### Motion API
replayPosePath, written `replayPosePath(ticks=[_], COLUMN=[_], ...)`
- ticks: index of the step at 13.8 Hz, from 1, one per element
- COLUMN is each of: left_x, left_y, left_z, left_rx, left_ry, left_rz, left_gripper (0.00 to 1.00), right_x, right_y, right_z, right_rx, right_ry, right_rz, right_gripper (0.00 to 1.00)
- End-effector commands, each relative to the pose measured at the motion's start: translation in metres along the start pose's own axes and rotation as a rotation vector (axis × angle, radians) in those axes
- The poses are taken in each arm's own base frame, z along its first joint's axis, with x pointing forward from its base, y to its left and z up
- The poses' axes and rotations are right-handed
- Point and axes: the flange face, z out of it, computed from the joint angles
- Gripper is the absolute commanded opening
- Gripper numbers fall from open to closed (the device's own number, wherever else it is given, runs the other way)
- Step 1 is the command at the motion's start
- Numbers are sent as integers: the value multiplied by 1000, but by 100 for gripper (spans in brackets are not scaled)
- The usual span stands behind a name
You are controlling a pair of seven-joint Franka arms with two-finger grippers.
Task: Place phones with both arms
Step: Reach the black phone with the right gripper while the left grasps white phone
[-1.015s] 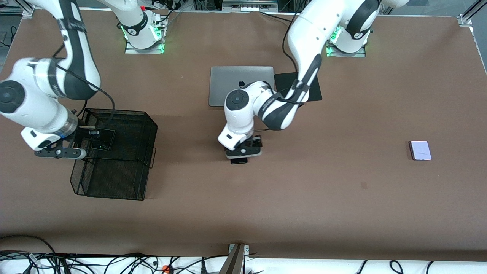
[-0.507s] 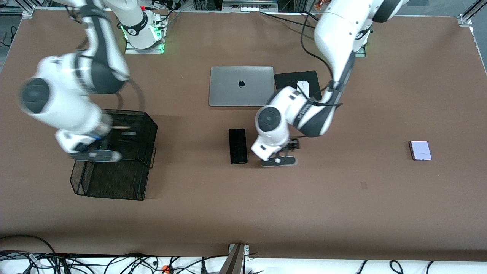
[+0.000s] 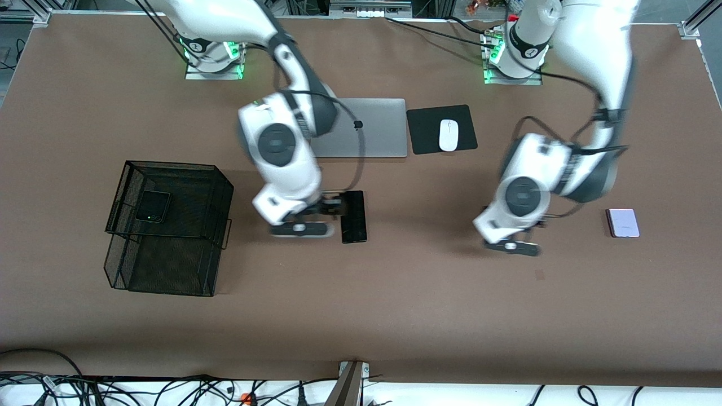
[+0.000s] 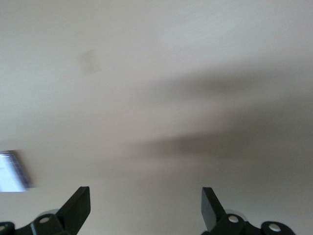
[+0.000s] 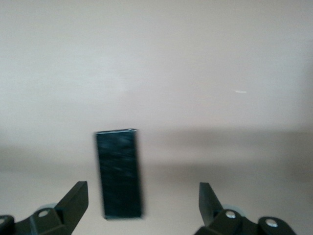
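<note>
Phones lie in three spots. The squarish black folded phone [image 3: 153,207] sits in the top tray of the black mesh basket [image 3: 169,225], at the right arm's end of the tabletop [image 3: 361,304]. The long black phone [image 3: 353,216] lies flat on the bare tabletop near the middle, nearer to the front camera than the silver laptop [image 3: 366,127]. The pale lilac phone [image 3: 623,223] lies flat toward the left arm's end, well apart from the other two.

The right pincer [image 3: 316,217] hangs well above the tabletop, just beside the long black phone. In the right wrist view its two fingers [image 5: 73,198] stand wide apart and hold nothing, and the long black phone [image 5: 119,174] shows between them, a bit toward one finger.

The left pincer [image 3: 516,239] is over bare tabletop between the long black phone and the lilac one, closer to the lilac one. Its fingers [image 4: 78,205] are also spread wide and hold nothing. A pale blurry thing at the edge of the left wrist view is probably the lilac phone [image 4: 12,171].

A white mouse [image 3: 448,135] rests on a black mouse pad [image 3: 423,132] beside the laptop.
</note>
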Motion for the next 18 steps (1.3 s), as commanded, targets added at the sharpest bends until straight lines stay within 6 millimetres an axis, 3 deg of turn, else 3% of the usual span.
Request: replayPosePath(ticks=[1, 5, 9, 13, 18], left_x=[-22, -45, -81, -106, -112], left_y=[-79, -217, -287, -309, -304], left_z=[7, 31, 89, 135, 178], left_rx=[6, -22, -86, -171, -194], left_ry=[-7, 78, 178, 213, 253], left_rz=[115, 111, -48, -176, -227], left_gripper=[100, 100, 100, 100, 100], right_x=[-4, -27, -42, -44, -46], right_y=[-21, -34, -43, -43, -41], right_z=[47, 100, 132, 143, 147], right_rx=[19, -18, -31, -37, -30], right_ry=[32, 6, 5, -1, 2], right_rz=[-12, -69, -115, -156, -173], right_gripper=[100, 100, 100, 100, 100])
